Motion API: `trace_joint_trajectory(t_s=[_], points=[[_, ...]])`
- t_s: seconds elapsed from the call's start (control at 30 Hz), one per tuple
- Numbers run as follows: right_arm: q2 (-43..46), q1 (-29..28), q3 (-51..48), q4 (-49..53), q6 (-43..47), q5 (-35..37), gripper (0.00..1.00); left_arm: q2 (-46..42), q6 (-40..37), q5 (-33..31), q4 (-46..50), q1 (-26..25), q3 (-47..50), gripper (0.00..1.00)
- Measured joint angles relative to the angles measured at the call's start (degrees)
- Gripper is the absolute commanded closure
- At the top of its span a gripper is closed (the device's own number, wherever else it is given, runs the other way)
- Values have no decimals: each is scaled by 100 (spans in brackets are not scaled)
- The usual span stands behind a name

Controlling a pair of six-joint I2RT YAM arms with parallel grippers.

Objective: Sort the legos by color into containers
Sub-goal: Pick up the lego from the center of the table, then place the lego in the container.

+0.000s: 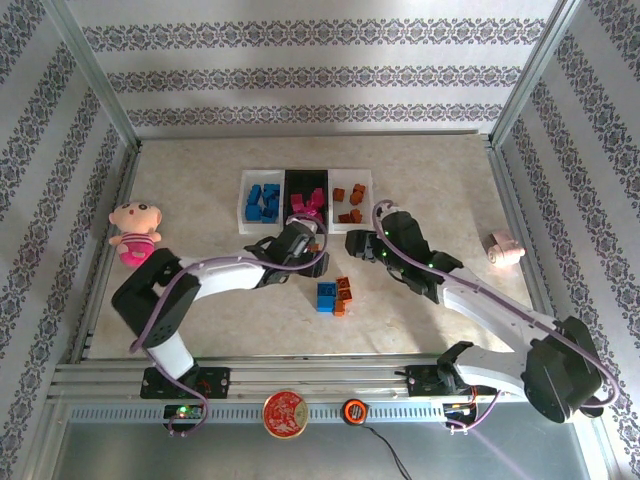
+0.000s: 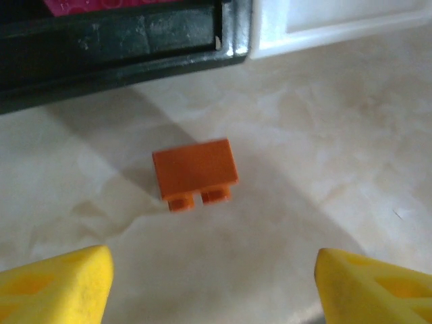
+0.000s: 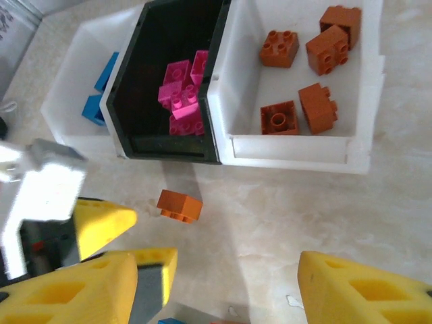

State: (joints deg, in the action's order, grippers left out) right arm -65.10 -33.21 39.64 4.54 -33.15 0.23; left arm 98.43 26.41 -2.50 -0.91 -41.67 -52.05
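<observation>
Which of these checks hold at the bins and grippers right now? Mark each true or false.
The left gripper grips the orange brick. False: it lies loose on the table, gripper open.
The black bin holds pink bricks. True.
The right white bin holds blue bricks. False: it holds orange bricks.
The right gripper is open and empty. True.

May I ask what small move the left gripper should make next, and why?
Probably lower the open left gripper onto the small orange plastic brick and close: it lies loose on the table, outside the bins, centred ahead of the yellow fingers.
</observation>
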Motion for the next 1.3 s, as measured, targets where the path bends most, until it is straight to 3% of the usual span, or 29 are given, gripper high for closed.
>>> trace_joint_trajectory(t_s=[0.33,0.5,0.63,0.83,1.0,1.3], points=[[538,160,-282,-2,-76,-140,34,911,-221,-664,-214,-2,-527,45],[688,162,-411,-2,-103,-140,34,1084,-315,-706,-688,-2,-518,62],[866,214,-551,17,-122,-136,34,1005,-330,-682,-892,-39,-328,66],[1255,352,-920,42,-201,-50,34,223,-197,-358,-686,-201,-192,68],[1447,387,-1152,59,-293,20,34,356,-179,-52,-289,-210,-1644,69],[1698,387,-1222,146,-315,37,34,2234,-179,144,345,101,-4232,68]])
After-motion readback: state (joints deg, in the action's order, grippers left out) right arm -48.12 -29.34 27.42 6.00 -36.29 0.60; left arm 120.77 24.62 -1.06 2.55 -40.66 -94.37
